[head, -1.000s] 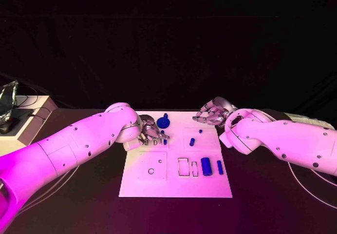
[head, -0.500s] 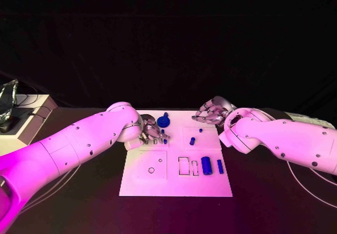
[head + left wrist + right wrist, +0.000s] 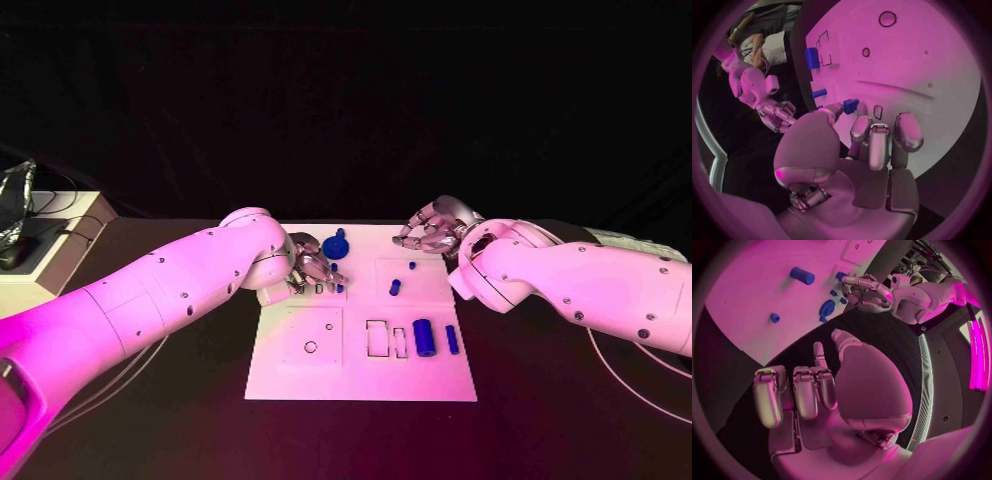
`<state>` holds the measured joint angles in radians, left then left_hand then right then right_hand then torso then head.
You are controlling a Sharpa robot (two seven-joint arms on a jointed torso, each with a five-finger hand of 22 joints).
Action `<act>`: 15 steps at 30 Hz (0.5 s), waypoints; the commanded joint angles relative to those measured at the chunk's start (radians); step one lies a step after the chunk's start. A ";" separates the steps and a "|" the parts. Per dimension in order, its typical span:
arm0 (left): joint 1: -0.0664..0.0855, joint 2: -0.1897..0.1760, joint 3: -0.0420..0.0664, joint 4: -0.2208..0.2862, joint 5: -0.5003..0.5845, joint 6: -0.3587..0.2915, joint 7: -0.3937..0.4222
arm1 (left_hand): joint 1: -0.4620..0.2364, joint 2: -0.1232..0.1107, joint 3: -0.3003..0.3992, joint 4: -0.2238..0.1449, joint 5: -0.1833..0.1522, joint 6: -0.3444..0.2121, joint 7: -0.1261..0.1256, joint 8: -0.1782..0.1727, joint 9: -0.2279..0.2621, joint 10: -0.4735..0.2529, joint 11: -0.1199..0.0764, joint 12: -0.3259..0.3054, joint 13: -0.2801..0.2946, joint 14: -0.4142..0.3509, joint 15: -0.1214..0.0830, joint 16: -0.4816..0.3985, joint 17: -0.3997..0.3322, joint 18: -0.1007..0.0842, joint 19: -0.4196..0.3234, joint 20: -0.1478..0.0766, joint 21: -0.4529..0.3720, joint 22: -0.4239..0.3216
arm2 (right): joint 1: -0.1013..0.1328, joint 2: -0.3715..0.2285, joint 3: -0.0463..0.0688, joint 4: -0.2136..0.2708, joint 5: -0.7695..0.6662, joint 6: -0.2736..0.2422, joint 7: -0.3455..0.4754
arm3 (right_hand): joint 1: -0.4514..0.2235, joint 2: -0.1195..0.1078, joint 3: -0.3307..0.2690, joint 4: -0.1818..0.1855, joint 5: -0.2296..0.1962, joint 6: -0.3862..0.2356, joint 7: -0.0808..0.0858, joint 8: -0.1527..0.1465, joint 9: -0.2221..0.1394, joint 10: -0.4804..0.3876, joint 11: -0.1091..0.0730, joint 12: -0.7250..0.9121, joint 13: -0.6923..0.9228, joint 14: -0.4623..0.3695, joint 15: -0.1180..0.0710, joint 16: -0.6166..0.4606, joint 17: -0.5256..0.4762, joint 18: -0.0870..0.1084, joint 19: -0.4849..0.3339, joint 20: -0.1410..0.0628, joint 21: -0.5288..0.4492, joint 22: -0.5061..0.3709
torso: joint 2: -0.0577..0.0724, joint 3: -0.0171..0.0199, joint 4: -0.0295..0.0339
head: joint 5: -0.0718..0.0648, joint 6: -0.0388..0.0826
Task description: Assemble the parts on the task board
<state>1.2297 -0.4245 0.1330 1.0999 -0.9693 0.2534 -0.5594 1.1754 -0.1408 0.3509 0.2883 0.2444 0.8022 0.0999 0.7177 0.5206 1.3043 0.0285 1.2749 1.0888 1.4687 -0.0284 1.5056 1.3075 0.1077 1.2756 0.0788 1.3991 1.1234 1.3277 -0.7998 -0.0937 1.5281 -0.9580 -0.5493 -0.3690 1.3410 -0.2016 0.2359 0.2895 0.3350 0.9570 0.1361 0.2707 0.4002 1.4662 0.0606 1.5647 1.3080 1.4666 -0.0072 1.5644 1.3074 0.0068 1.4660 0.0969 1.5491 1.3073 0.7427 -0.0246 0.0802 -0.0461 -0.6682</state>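
The white task board point(image 3: 361, 380) lies mid-table. My left hand point(image 3: 307, 270) hangs over its far left part, fingers pointing down at the board. In the left wrist view its thumb tip is close to a small blue part point(image 3: 851, 105) beside a slot outline. A blue gear-like part point(image 3: 336, 248) sits just beyond that hand. My right hand point(image 3: 430, 232) hovers at the board's far right corner with its fingers point(image 3: 795, 390) curled in on nothing. A thick blue cylinder point(image 3: 424, 338), a thin blue bar point(image 3: 451, 342) and two small blue parts point(image 3: 394, 290) lie on the board's right half.
Rectangular slots point(image 3: 375, 340) and a round hole point(image 3: 310, 348) are cut in the board's near half. A pale box point(image 3: 43, 255) with dark gear on it stands at the table's left edge. Bare black table point(image 3: 562, 400) surrounds the board.
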 commanded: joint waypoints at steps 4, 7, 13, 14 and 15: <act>0.001 0.003 -0.001 -0.003 0.020 0.012 0.019 | 0.014 -0.005 0.008 0.000 -0.007 -0.008 -0.004 0.006 0.002 0.000 -0.006 0.001 -0.001 0.035 -0.007 0.002 0.071 -0.016 0.000 -0.003 0.007 0.000 | 0.000 0.002 0.000 0.001 -0.013 0.018 -0.001 | -0.010 0.001 -0.006 0.000 -0.005 -0.007 -0.001 0.003 0.001 0.097 -0.005 -0.002 0.256 0.093 -0.008 -0.007 0.216 0.001 0.091 -0.008 -0.007 0.242 | 0.000 0.0000 0.0022 | 0.000 -0.004; 0.001 0.003 -0.002 -0.004 0.021 0.013 0.020 | 0.014 -0.005 0.008 0.000 -0.007 -0.008 -0.004 0.006 0.002 0.000 -0.006 0.001 -0.001 0.035 -0.007 0.002 0.071 -0.016 0.000 -0.003 0.007 0.000 | 0.000 0.002 0.000 0.000 -0.013 0.019 -0.001 | -0.010 0.001 -0.006 0.000 -0.005 -0.007 -0.001 0.003 0.001 0.097 -0.005 -0.002 0.256 0.093 -0.008 -0.007 0.216 0.001 0.091 -0.008 -0.007 0.242 | 0.000 -0.0006 0.0026 | 0.001 -0.005; 0.001 0.001 -0.002 -0.003 0.021 0.024 0.021 | 0.053 -0.008 0.065 -0.001 -0.003 -0.011 -0.006 0.011 0.011 -0.001 -0.009 0.003 0.000 0.036 -0.009 0.004 0.075 -0.016 -0.002 -0.005 0.008 0.002 | 0.000 0.003 0.000 0.000 -0.013 0.020 -0.002 | -0.010 0.001 -0.006 0.000 -0.005 -0.007 -0.001 0.003 0.001 0.097 -0.005 -0.002 0.256 0.093 -0.008 -0.007 0.216 0.001 0.091 -0.008 -0.007 0.242 | 0.000 -0.0006 0.0033 | 0.003 -0.006; 0.001 0.001 -0.002 -0.003 0.021 0.026 0.022 | 0.063 -0.010 0.085 -0.001 -0.002 -0.012 -0.007 0.011 0.012 -0.002 -0.010 0.002 -0.001 0.036 -0.010 0.004 0.076 -0.016 -0.002 -0.005 0.009 0.003 | 0.000 0.003 0.000 0.000 -0.013 0.021 -0.002 | -0.010 0.001 -0.006 0.000 -0.005 -0.007 -0.001 0.003 0.001 0.097 -0.005 -0.002 0.256 0.093 -0.008 -0.007 0.216 0.001 0.091 -0.008 -0.007 0.242 | 0.000 -0.0006 0.0033 | 0.003 -0.006; 0.001 0.000 -0.002 -0.003 0.022 0.027 0.022 | 0.084 -0.019 0.138 -0.004 -0.004 -0.013 -0.007 0.012 0.016 -0.003 -0.011 0.002 -0.002 0.035 -0.012 0.004 0.075 -0.016 -0.005 -0.006 0.009 0.003 | 0.000 0.003 0.000 -0.001 -0.013 0.021 -0.002 | -0.010 0.001 -0.006 0.000 -0.005 -0.007 -0.001 0.003 0.001 0.097 -0.005 -0.002 0.256 0.093 -0.008 -0.007 0.216 0.001 0.091 -0.008 -0.007 0.242 | 0.000 -0.0006 0.0033 | 0.003 -0.006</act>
<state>1.2307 -0.4244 0.1314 1.0960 -0.9559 0.2556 -0.5493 1.2387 -0.1559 0.4483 0.2869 0.2400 0.7953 0.0930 0.7258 0.5335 1.3003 0.0245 1.2748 1.0887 1.4649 -0.0321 1.5055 1.3075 0.1077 1.2753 0.0786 1.4028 1.1257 1.3278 -0.7977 -0.0934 1.5277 -0.9593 -0.5443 -0.3723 1.3410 -0.2016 0.2359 0.2894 0.3350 0.9570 0.1361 0.2707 0.4004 1.4662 0.0606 1.5647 1.3078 1.4666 -0.0072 1.5644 1.3074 0.0068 1.4660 0.0969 1.5491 1.3081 0.7432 -0.0250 0.0830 -0.0434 -0.6737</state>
